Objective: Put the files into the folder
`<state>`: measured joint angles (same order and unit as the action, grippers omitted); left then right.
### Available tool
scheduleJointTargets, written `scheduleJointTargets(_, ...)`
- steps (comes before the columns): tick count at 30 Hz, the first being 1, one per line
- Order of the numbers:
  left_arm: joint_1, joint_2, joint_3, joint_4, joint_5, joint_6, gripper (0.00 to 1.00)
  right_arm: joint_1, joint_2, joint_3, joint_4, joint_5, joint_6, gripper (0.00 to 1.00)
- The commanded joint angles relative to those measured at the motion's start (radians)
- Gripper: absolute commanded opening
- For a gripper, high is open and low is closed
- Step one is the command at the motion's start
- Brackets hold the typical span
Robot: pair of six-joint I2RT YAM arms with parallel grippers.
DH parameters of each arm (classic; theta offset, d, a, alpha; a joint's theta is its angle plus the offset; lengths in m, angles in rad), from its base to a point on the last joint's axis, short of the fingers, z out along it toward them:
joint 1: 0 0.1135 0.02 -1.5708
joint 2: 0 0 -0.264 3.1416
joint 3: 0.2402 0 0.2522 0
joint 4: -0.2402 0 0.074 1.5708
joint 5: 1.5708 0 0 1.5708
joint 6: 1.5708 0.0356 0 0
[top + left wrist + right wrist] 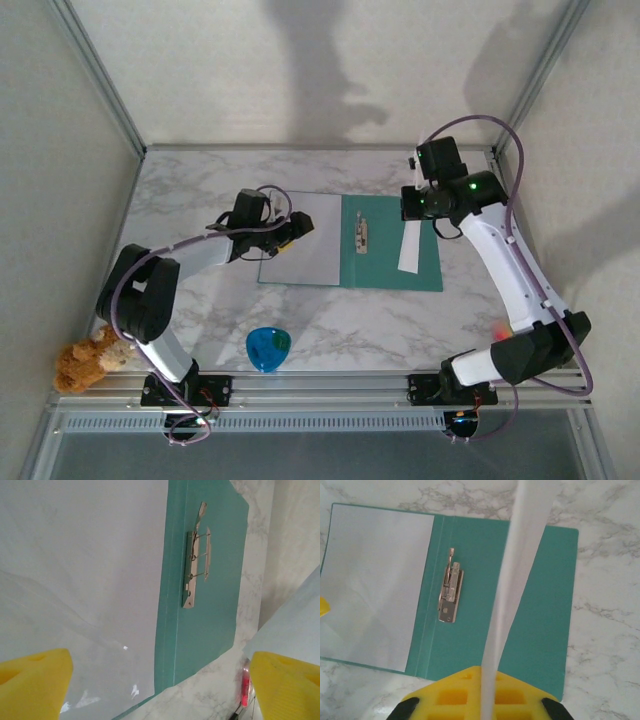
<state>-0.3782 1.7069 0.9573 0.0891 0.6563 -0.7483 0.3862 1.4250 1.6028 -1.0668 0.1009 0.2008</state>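
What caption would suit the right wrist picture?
Right pincer grips a white sheet edge-on over the open teal folder.

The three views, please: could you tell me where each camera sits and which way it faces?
Top external: above and behind the arm bases, looking down on the marble table and open folder; both arms show.
Left wrist: on the left arm, looking across the folder's pale flap toward its metal clip; open left fingers frame the bottom corners.
Right wrist: on the right arm, looking straight down at the folder; right fingers shut on a white sheet.
Shared: both wrist views show the clip.
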Motion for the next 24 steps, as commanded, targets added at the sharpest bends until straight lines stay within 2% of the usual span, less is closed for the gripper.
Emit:
scheduleJointTargets(1, -0.002, 0.049, -0.025, 0.088, 0.052, -0.006, 0.9, 0.008, 0.015, 0.032, -0.021, -0.05, 0.003, 0.0)
scheduleJointTargets(7, 0.028, 0.098, -0.119, 0.177, 0.06, -0.035, 0.89, 0.05, 0.085, 0.102, -0.033, -0.075, 0.038, 0.0)
scheduleJointTargets(11, 0.068, 0.092, -0.194, 0.217, 0.048, -0.052, 0.89, 0.074, 0.121, 0.135, -0.014, -0.146, 0.07, 0.0)
scheduleJointTargets(14, 0.101, 0.069, -0.242, 0.205, 0.022, -0.041, 0.9, 0.093, 0.147, 0.154, 0.026, -0.229, 0.101, 0.0)
scheduleJointTargets(17, 0.156, 0.05, -0.297, 0.211, 0.046, -0.037, 0.88, 0.105, 0.186, 0.192, 0.068, -0.333, 0.142, 0.0)
scheduleJointTargets(19, 0.188, 0.017, -0.318, 0.167, 0.013, -0.012, 0.88, 0.111, 0.214, 0.231, 0.106, -0.418, 0.182, 0.0)
scheduleJointTargets(24, 0.227, -0.036, -0.324, 0.072, -0.004, 0.038, 0.88, 0.143, 0.257, 0.242, 0.294, -0.633, 0.294, 0.0)
